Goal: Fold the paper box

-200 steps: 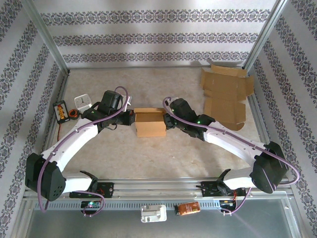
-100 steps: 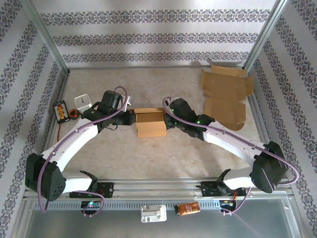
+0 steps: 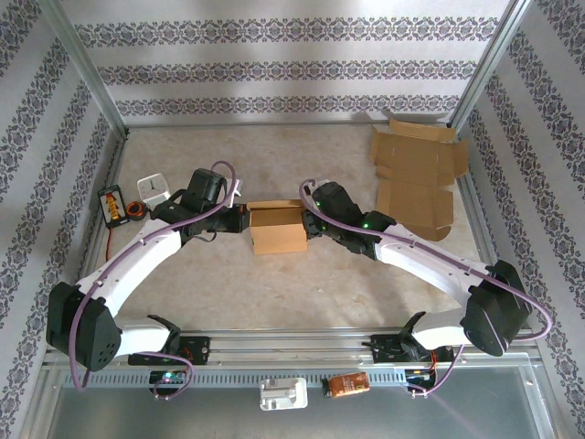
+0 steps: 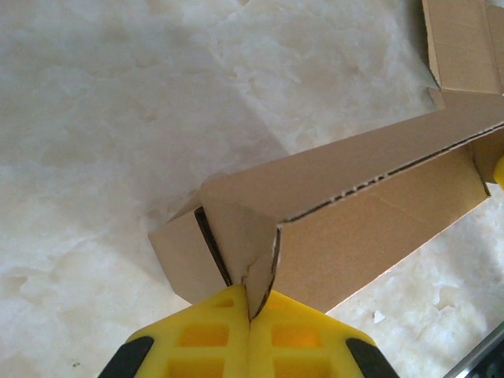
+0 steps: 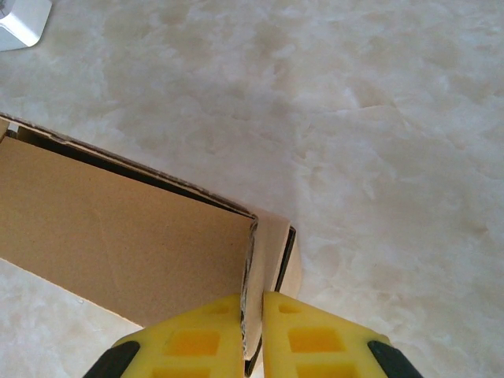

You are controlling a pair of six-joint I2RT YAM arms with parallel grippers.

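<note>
Paper box (image 3: 277, 229) is seen near the middle of the table (image 3: 302, 293), partly folded and held between the two arms. The flap at its left end is pinched by the left gripper (image 4: 250, 311), whose yellow fingers are pressed together on the thin cardboard. The wall at its right end is clamped by the right gripper (image 5: 252, 311), with the jaws closed on the corrugated edge. A flat, unfolded cardboard blank (image 3: 416, 178) is laid at the table's far right, well apart from the box. A small orange-and-black device (image 3: 112, 203) is placed by the left edge.
</note>
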